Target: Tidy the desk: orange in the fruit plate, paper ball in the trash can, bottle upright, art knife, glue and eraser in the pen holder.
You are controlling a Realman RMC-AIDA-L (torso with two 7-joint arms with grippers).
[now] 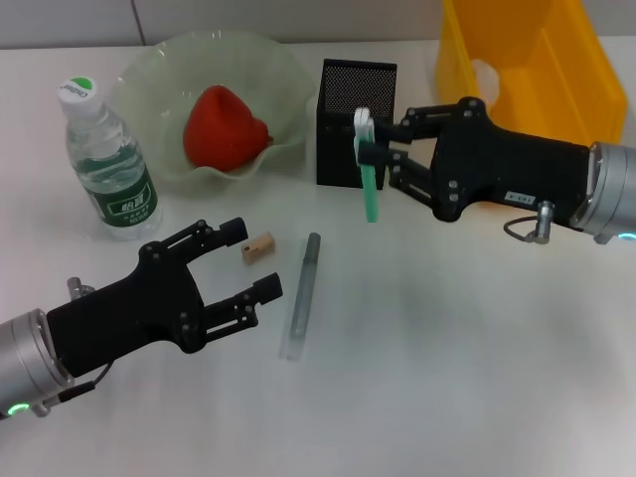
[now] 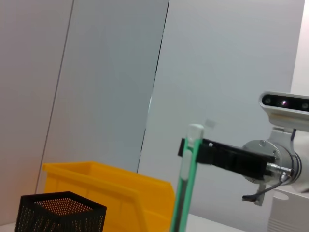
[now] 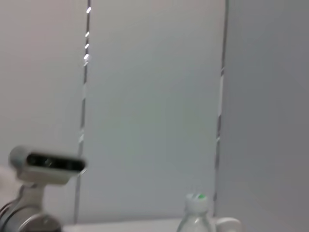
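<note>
My right gripper (image 1: 370, 151) clamps green-and-white art knife (image 1: 369, 179) beside black mesh pen holder (image 1: 353, 119) | risk: tip catches rim, slips | left gripper (image 1: 244, 260) apart by tan eraser (image 1: 257, 246)

— How's my light?
— Bright and even from above; my left gripper (image 1: 256, 260) throws only a faint, soft shadow on the white table (image 1: 447, 348) beneath it.
— Any blur?
— My right wrist view is hazy; the bottle (image 3: 197, 218) there is out of focus.
</note>
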